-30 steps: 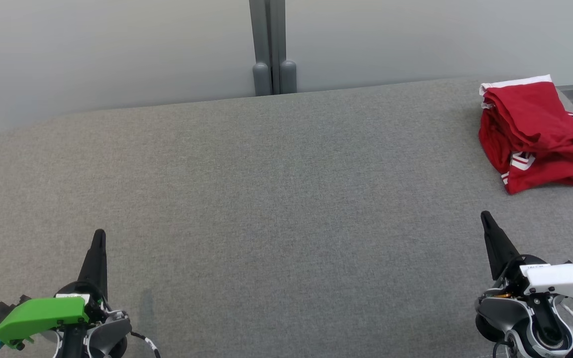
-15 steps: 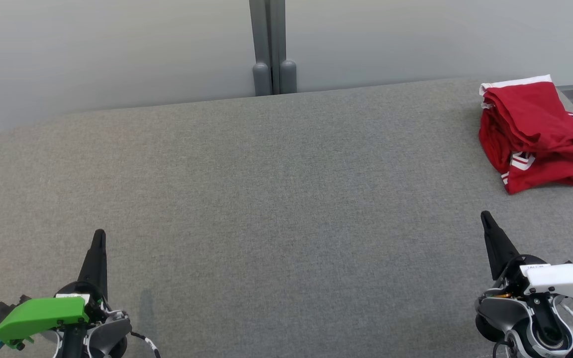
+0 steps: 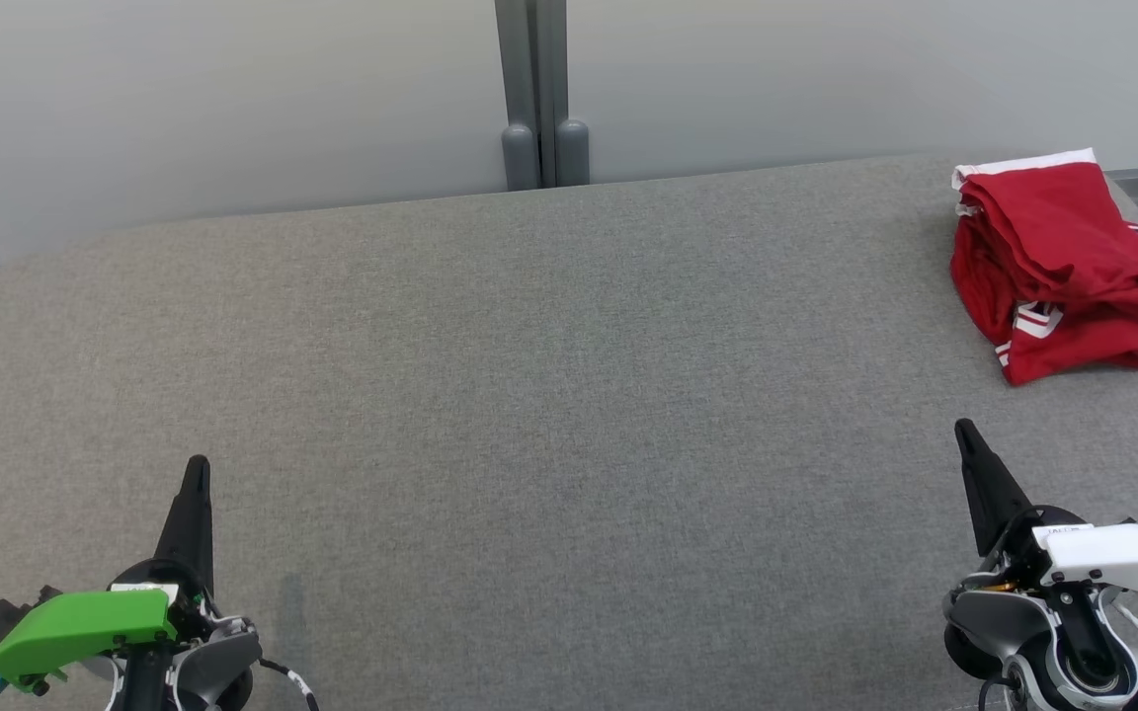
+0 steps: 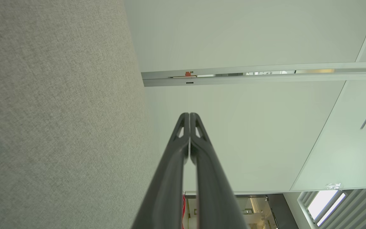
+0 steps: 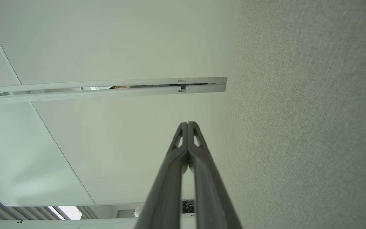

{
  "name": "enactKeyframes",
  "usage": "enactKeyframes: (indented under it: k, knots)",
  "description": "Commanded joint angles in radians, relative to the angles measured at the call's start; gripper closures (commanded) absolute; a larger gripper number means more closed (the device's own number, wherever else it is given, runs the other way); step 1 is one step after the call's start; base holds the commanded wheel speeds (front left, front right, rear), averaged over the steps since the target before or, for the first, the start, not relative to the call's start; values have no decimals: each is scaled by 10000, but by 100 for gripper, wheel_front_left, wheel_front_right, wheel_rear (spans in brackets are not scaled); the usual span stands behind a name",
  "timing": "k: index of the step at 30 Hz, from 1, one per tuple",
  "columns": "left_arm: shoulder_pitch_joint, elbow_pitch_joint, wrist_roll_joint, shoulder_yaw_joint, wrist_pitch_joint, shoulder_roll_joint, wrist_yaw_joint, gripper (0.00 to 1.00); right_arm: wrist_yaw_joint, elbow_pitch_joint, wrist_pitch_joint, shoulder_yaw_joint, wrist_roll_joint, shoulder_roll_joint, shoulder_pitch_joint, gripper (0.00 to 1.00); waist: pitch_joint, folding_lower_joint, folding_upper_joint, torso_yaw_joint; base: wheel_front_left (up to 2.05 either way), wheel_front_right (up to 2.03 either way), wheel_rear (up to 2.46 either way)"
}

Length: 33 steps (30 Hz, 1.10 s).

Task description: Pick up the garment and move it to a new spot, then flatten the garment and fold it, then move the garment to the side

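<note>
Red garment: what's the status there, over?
Left gripper, right gripper: jaws shut, empty. Red garment bunched, far right on grey surface. Nothing in the way.

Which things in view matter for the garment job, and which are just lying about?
Job: red garment, bunched at the far right; grey fabric surface under it; left gripper and right gripper, both shut, empty.
Just there: grey post and pale wall panels behind the surface.

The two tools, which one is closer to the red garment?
The right tool, with the white housing; the red garment lies ahead of its tip. The left tool, with the green cover, is far across the grey surface.
</note>
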<state>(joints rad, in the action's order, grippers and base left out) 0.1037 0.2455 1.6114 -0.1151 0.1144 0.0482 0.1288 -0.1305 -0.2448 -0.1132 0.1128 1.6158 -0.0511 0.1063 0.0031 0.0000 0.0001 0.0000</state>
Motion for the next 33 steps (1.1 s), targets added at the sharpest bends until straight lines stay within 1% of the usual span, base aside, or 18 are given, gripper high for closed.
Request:
enactKeyframes:
  k: [1,33]
  knots:
    - [106,0,30,-12,27,24,59,100,-4,-15,-32,22,-48,-5,60,100,0,0,-1,0,0,0,0]
    - [106,2,29,-11,26,24,60,100,-4,-16,-34,27,-56,-1,60,100,0,0,-1,0,0,0,0]
